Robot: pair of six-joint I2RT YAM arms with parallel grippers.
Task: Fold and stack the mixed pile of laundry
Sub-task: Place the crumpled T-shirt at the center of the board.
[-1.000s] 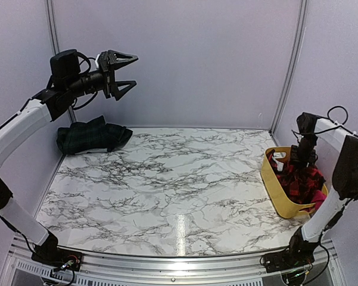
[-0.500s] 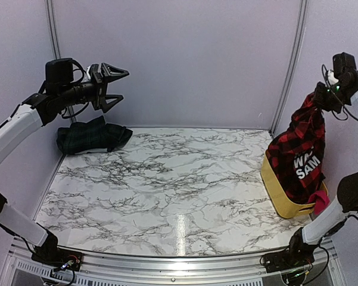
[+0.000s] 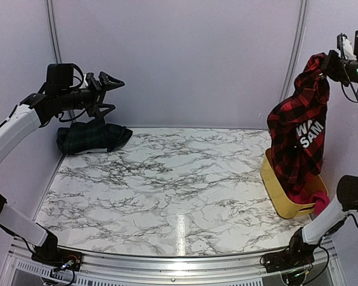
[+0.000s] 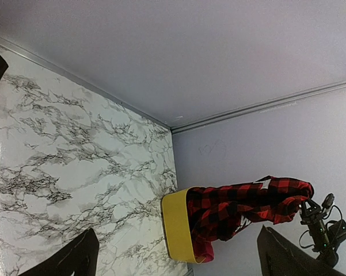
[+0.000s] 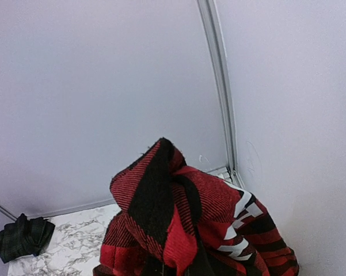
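Marble table (image 3: 167,179): R fingers (image 3: 331,62) pinch checked garment (image 3: 298,140), hanging over yellow tub (image 3: 279,192); L fingers (image 3: 109,80) spread, far off.

Bright even light; faint table (image 3: 180,229) glare

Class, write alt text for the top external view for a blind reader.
The right end effector holds a red-and-black checked garment high, its hem in the yellow tub. The left end effector hovers open above a dark plaid garment on the marble table.
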